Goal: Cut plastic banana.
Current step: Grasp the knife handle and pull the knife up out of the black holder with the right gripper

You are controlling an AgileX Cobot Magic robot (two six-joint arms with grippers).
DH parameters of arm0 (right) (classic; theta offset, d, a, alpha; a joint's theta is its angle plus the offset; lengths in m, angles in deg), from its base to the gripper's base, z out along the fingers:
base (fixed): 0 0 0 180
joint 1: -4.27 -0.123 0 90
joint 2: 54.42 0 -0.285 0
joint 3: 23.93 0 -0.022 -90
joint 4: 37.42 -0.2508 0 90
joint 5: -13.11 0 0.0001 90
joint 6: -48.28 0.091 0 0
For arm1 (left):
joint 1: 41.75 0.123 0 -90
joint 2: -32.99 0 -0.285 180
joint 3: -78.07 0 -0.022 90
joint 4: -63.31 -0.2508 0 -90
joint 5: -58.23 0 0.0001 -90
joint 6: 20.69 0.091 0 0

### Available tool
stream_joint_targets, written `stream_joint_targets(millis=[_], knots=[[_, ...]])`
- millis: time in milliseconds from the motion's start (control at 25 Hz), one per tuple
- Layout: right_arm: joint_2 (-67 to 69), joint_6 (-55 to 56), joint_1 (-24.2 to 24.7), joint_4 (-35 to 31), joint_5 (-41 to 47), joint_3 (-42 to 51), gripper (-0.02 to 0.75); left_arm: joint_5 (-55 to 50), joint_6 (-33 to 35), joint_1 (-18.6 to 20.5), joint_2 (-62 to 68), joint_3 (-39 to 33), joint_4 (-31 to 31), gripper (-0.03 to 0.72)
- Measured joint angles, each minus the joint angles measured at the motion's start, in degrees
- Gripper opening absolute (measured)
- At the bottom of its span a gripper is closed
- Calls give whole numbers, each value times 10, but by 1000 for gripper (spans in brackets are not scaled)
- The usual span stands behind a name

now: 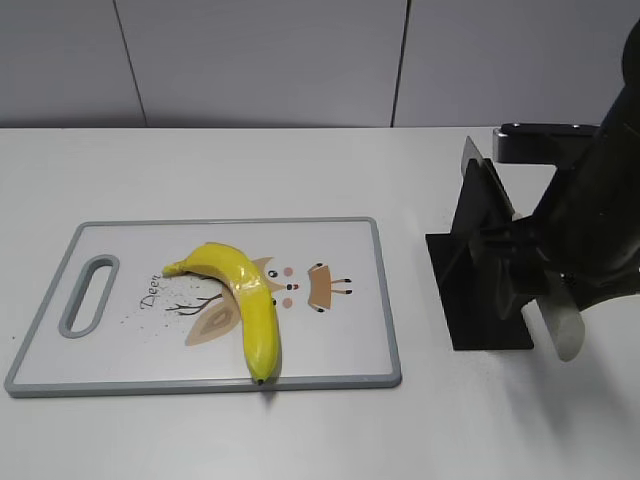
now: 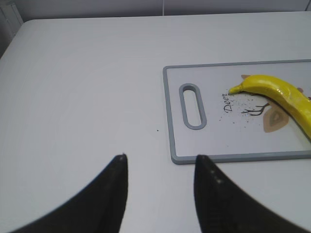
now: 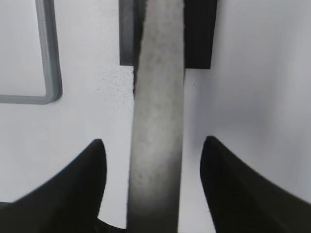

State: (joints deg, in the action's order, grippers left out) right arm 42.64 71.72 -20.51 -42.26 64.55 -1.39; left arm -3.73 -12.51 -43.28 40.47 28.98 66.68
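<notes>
The plastic banana (image 1: 245, 300) lies whole on the white cutting board (image 1: 330, 235), with its stem to the left and its dark tip at the board's front edge. It also shows in the left wrist view (image 2: 282, 94). My right gripper (image 3: 153, 141) is closing around a knife with a grey blade (image 3: 158, 121) that points out between its fingers. The grip is not closed yet. In the exterior view the knife rests on the black stand to the right of the board. My left gripper (image 2: 160, 158) is open and empty, over the table by the board's corner (image 2: 214, 141).
A black knife stand (image 1: 480, 300) sits on the table right of the board, with the knife on it; its base shows ahead of the blade in the right wrist view (image 3: 199, 34). The board has a grey rim and a handle slot (image 1: 88, 295).
</notes>
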Motion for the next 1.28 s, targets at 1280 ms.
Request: stream_joint_targets(millis=[1280], knots=[[-147, 28, 0, 25, 28, -33, 188, 0, 0, 0, 0, 0, 0, 435]])
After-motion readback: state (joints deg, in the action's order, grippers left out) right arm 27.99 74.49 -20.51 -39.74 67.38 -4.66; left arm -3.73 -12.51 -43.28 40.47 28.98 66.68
